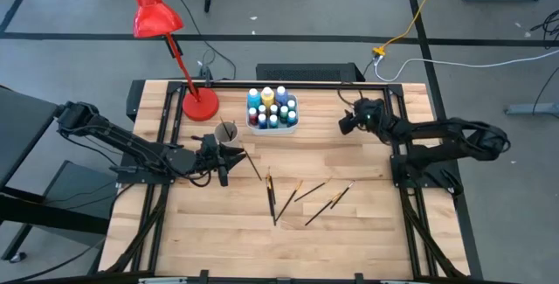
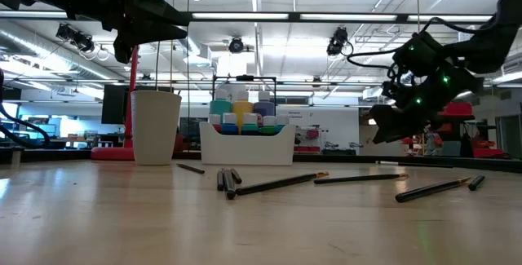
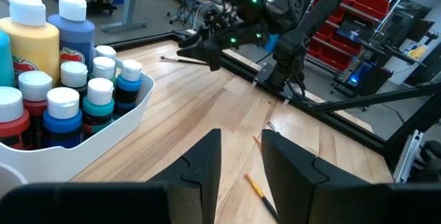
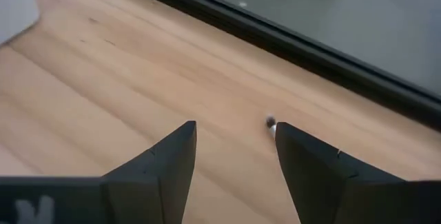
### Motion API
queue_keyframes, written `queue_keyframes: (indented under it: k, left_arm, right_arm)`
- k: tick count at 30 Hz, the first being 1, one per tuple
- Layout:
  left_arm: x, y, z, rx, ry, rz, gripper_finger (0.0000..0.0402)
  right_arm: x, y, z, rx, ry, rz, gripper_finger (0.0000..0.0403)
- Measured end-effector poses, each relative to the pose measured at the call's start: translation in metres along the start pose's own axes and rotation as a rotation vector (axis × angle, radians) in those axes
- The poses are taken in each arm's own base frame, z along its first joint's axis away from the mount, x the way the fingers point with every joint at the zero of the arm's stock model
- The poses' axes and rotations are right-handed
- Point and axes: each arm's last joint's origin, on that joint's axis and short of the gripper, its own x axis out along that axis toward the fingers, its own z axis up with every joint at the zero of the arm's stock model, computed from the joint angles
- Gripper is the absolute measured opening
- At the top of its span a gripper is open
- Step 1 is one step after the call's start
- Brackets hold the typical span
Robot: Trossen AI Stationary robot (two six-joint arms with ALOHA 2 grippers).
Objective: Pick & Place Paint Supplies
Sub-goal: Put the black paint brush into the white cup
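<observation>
Several paintbrushes lie loose on the table's middle (image 1: 301, 198), (image 2: 277, 183). One more thin brush (image 3: 182, 59) lies on the far right part, below my right gripper. The paint bottles (image 1: 272, 107) stand packed in a white tray (image 2: 247, 146), (image 3: 103, 138). A white cup (image 1: 226, 131), (image 2: 155, 126) stands left of the tray. My left gripper (image 1: 231, 155), (image 3: 241, 165) is open and empty, raised beside the cup, with a yellow-tipped brush (image 3: 255, 186) on the table beyond its fingers. My right gripper (image 1: 344, 123), (image 4: 234, 155) is open and empty, hovering over bare wood right of the tray.
A red desk lamp (image 1: 155, 17) stands with its round base (image 1: 200, 104) on the table's far left, close to the cup. A black frame rail (image 1: 301, 83) runs along the far edge. Bare wood lies near the front edge (image 1: 288, 249).
</observation>
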Motion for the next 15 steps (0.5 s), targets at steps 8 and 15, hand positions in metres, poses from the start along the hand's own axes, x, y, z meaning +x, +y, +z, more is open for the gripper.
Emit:
queue_keyframes:
  k: [8,15]
  left_arm:
    - [0.0,0.0,0.0,0.0,0.0,0.0,0.0114]
    - [0.0,0.0,0.0,0.0,0.0,0.0,0.0114]
  right_arm:
    - [0.013,-0.018,0.02,-0.002,0.153,0.031,0.0206]
    - [0.019,-0.015,0.019,-0.051,0.266,0.043,0.0206]
